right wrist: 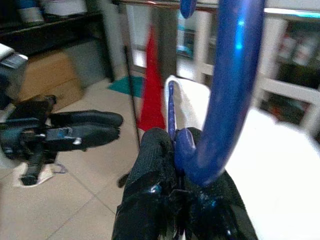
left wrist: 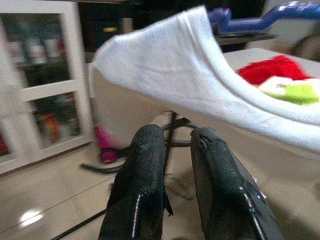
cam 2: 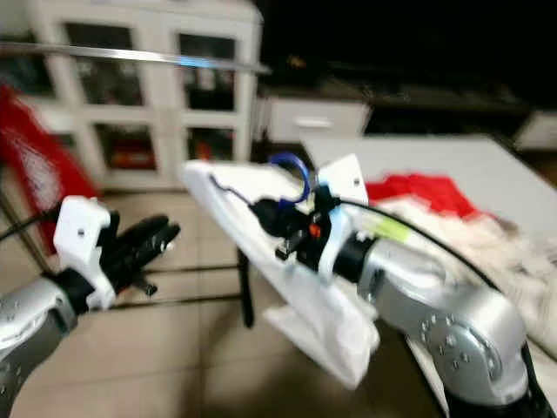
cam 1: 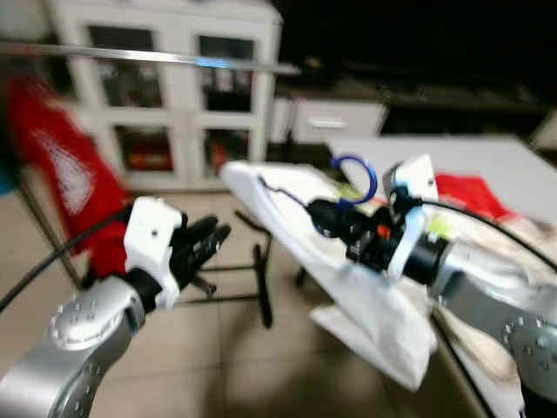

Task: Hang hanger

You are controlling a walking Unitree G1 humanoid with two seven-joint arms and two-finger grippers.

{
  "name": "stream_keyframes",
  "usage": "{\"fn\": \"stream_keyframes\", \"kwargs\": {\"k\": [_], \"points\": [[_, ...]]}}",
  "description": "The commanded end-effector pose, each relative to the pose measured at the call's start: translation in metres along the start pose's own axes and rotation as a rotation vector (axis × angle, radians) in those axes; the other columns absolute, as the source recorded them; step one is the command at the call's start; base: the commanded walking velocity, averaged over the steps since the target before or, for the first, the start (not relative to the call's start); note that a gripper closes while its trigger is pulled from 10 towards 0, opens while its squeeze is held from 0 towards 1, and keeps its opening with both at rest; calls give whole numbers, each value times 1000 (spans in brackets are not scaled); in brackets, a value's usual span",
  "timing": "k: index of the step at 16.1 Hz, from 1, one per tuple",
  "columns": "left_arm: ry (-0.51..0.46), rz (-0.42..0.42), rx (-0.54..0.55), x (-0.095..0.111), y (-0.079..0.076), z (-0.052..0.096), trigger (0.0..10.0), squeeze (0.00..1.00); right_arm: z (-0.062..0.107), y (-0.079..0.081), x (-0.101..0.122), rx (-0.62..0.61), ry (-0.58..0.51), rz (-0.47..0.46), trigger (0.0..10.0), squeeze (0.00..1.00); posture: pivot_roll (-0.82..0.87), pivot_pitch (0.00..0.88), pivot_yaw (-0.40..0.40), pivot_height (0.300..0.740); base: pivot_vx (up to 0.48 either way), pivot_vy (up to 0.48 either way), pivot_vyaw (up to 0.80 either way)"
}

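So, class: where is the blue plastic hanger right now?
The blue plastic hanger, draped with a white garment, is clamped in the right gripper, below the metal rail.

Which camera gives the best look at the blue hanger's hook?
The right wrist view: the blue hanger hook rises large and sharp from the right gripper. Both eye views show it small and blurred; the left wrist view catches a blue piece above the white garment.

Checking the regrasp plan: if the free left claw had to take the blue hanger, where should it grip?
Probably the blue hanger neck, just under the hook, coming from the robot's left. The hook rises bare above the white shirt, and the right claw already pinches its base.
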State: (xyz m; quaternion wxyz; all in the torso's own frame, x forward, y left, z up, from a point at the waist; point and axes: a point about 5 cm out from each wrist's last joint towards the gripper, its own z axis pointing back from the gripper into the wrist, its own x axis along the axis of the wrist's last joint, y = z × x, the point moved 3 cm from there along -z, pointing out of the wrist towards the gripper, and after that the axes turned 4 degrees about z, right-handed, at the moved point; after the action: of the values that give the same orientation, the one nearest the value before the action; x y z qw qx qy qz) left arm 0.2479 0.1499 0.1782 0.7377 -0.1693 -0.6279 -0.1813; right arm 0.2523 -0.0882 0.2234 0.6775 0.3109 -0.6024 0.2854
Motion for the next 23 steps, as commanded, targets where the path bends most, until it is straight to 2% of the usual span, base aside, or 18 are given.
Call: {"fn": "stream_keyframes", "kwargs": {"k": [1,3,4,6,9,11,14,15,16,18,20,21,22,23], "points": [[-11,-10,3,2,-2,-3,10000,0,1,-6,-3,-43,8,25,10000,0,147,0,-74,740,0,-480,800],[-8,-7,0,1,-3,-3,10000,0,0,-13,-8,-96,4,1,10000,0,147,0,-70,740,0,-480,0],[-3,-8,-7,0,-4,-4,10000,0,-2,-23,-11,-164,-6,-5,10000,0,148,0,-70,740,0,-480,0],[-8,19,8,0,-2,-4,10000,0,-3,-27,-15,-187,0,-1,10000,0,149,0,-72,740,0,0,0],[8,-10,22,-3,2,-3,10000,0,-10,-38,-24,-268,-1,37,10000,0,147,0,-76,740,0,0,0],[5,-49,11,-2,2,-3,10000,0,-15,-36,-26,-242,-29,21,10000,0,147,0,-77,740,0,0,0],[-9,-1,-22,2,3,-7,10000,0,-15,-37,-31,-222,-47,4,10000,0,147,0,-80,740,0,0,0],[-39,24,17,6,15,-9,10000,714,-13,-43,-40,-248,-27,23,10000,0,141,0,-77,740,0,0,0],[-73,37,61,10,26,-9,10000,1000,-13,-46,-44,-259,-25,25,10000,0,135,0,-71,740,0,0,0],[-70,-4,74,11,32,-13,10000,1000,-16,-45,-39,-218,-60,-16,10000,0,129,0,-67,740,0,0,0],[-80,13,36,12,29,-25,10000,1000,-20,-38,-34,-136,-82,-34,10000,0,128,0,-71,740,0,0,0],[-104,33,9,15,24,-33,10000,1000,-22,-37,-33,-122,-76,-18,10000,0,127,0,-74,740,0,0,0],[-133,81,-59,19,13,-42,10000,1000,-27,-39,-32,-122,-74,-3,10000,0,126,0,-75,740,0,0,0],[-131,88,-97,18,4,-53,10000,1000,-32,-40,-29,-114,-81,-1,10000,0,121,0,-74,740,0,0,0]]}}
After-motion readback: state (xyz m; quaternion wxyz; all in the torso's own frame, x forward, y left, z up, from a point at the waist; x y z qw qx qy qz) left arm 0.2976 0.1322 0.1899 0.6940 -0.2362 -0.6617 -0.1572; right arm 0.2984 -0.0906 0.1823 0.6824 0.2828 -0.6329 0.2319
